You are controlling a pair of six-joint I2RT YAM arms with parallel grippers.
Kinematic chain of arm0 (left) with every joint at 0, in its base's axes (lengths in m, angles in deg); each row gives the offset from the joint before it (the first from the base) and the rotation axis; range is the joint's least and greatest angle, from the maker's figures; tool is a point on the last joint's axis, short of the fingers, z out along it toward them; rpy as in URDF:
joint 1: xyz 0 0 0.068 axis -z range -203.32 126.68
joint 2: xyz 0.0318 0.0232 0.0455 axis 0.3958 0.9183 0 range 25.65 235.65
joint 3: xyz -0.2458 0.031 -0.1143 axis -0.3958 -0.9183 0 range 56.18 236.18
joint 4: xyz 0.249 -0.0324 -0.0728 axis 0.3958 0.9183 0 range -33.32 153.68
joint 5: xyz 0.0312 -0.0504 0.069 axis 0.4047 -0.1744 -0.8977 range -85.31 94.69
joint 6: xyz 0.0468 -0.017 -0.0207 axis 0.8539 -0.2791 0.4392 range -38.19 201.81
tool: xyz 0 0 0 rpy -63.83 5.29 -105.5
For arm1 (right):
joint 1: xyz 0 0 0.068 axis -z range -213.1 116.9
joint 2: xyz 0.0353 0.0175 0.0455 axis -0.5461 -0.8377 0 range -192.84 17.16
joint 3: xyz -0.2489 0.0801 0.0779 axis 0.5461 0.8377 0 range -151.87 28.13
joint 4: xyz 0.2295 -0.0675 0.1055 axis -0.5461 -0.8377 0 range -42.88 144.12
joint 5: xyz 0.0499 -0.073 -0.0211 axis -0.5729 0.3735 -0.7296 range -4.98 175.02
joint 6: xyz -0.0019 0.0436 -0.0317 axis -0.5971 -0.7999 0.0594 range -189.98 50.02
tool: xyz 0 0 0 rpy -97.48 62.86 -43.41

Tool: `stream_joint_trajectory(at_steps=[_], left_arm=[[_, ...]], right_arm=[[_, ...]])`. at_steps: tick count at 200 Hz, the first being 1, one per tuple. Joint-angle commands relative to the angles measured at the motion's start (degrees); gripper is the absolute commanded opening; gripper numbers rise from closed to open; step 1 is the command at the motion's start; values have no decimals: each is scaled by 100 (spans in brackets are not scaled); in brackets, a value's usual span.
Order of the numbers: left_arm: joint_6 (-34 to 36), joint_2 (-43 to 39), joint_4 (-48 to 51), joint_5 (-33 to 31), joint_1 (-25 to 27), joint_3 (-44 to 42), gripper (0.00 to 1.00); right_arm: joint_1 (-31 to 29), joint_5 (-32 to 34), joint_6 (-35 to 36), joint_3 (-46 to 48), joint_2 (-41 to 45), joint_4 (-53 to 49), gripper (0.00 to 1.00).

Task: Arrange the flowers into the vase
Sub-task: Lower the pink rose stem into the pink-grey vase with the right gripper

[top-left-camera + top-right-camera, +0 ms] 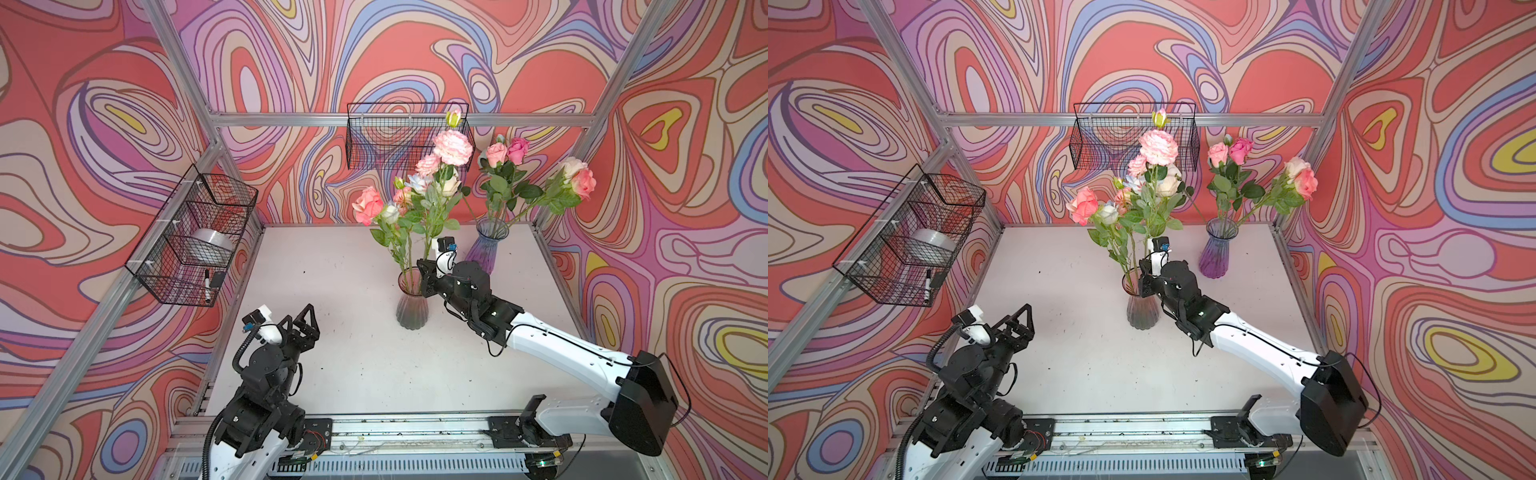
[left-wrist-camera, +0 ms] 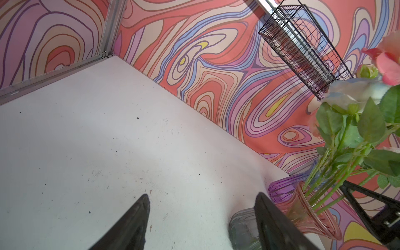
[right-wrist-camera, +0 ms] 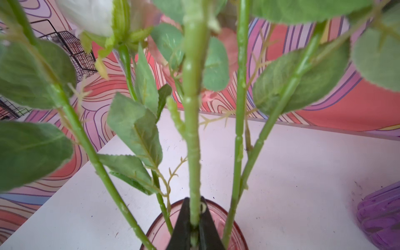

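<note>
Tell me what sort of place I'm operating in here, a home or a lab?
Most likely a robot test cell, not a home: an aluminium frame boxes in the white tabletop, printed swirl-pattern panels serve as walls, and a metal mounting rail runs along the front edge.

white table top [image 1: 332, 299], matte, scuffed and dotted with small dark specks [image 2: 137, 118] — a metal rail [image 1: 415, 430] runs along its front edge. two ribbed glass vases stand upright on it, well apart: a smoky vase with a pink rim [image 1: 411, 307] near the middle, and a purple vase [image 1: 484, 253] nearer the back edge, toward the right — both rest directly on the surface.
</note>
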Motion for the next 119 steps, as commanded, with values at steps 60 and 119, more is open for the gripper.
stream_joint_trajectory(at_steps=[60,119], left_arm=[[-69,110,-193,64,29,-67,76],[-134,149,-251,109,25,-91,77]], right_arm=[[-8,-73,24,16,66,-125,23],[-9,-30,-82,-481,359,-1418,33]])
